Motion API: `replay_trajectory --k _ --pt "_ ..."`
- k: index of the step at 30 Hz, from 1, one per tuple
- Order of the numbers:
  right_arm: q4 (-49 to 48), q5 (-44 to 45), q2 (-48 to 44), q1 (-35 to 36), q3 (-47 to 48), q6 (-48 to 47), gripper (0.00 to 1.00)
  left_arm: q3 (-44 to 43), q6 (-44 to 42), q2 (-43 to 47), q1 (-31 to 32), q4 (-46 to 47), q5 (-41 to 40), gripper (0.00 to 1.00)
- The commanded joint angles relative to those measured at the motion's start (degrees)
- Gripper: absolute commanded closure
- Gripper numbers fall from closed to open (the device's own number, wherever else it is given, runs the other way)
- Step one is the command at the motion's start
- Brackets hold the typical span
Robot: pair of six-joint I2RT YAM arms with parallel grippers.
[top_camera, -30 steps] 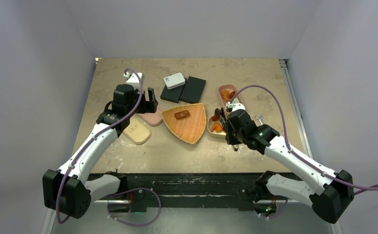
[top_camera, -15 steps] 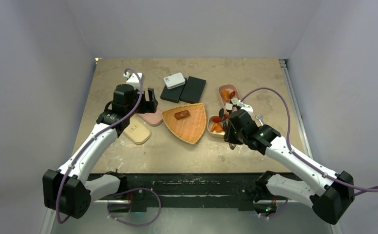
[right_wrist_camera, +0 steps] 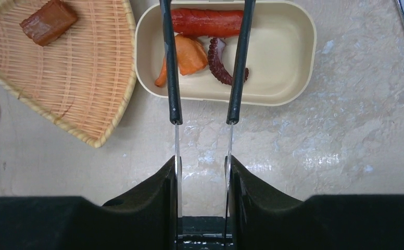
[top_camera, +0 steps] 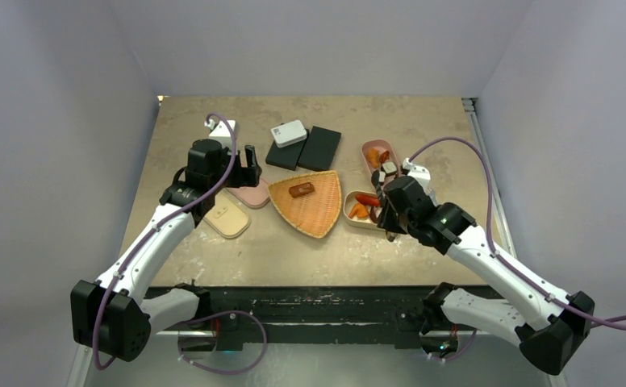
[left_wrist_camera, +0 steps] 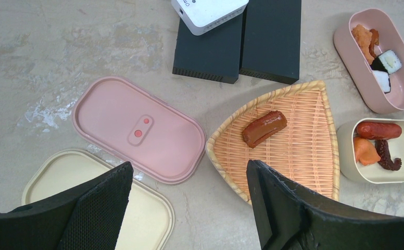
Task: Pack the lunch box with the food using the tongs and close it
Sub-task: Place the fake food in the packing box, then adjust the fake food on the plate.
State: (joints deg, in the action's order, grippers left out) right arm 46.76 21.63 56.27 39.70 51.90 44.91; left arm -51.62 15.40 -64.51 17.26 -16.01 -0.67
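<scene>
From above, the right gripper [top_camera: 388,214] hung beside the cream box [top_camera: 350,216]. Left wrist: the left gripper [left_wrist_camera: 189,179] gaped wide and empty, a brown piece [left_wrist_camera: 264,128] on the wicker tray [left_wrist_camera: 293,156] ahead. Right wrist: fingers [right_wrist_camera: 153,203] clamped the tongs [right_wrist_camera: 172,78], tips parted over the red sausage [right_wrist_camera: 207,22].

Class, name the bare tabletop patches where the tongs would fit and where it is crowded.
Free: near strip before the wicker tray and cream lid; far strip behind the black boxes. Crowded: middle band, pink lid through tray to the cream lunch box.
</scene>
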Motion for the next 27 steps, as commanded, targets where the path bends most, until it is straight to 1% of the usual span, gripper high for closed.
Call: replay_trajectory --k 1,2,7,11,14,17,24,27 --pt "-1.54 1.54 -0.98 -0.15 2.02 -1.11 0.61 0.53 -0.45 0.77 -0.29 0.80 0.40 0.21" --pt "-3.15 1.32 -0.99 -0.15 1.73 -3.08 0.62 0.52 -0.43 0.79 -0.29 0.80 0.40 0.21" --pt "-9.40 -7.46 -0.11 -0.09 0.74 -9.87 0.68 0.57 -0.36 0.74 -0.29 0.76 0.40 0.21" --pt "-11.66 -10.09 0.83 0.07 0.97 -12.66 0.70 0.61 -0.30 0.69 -0.29 0.73 0.40 0.21" --pt "-14.42 -14.46 1.47 0.28 1.32 -15.43 0.70 0.63 -0.43 0.70 -0.29 0.72 0.24 0.21" --pt "-16.57 -17.97 4.01 0.65 1.64 -17.45 0.70 0.60 -0.44 0.70 -0.29 0.72 0.23 0.21" --pt "-22.13 -20.79 10.15 1.25 3.07 -18.80 0.66 0.58 -0.46 0.55 -0.29 0.71 0.23 0.21" --pt "-23.46 -21.52 13.36 1.25 4.13 -19.06 0.66 0.63 -0.41 0.50 -0.29 0.75 0.31 0.21"
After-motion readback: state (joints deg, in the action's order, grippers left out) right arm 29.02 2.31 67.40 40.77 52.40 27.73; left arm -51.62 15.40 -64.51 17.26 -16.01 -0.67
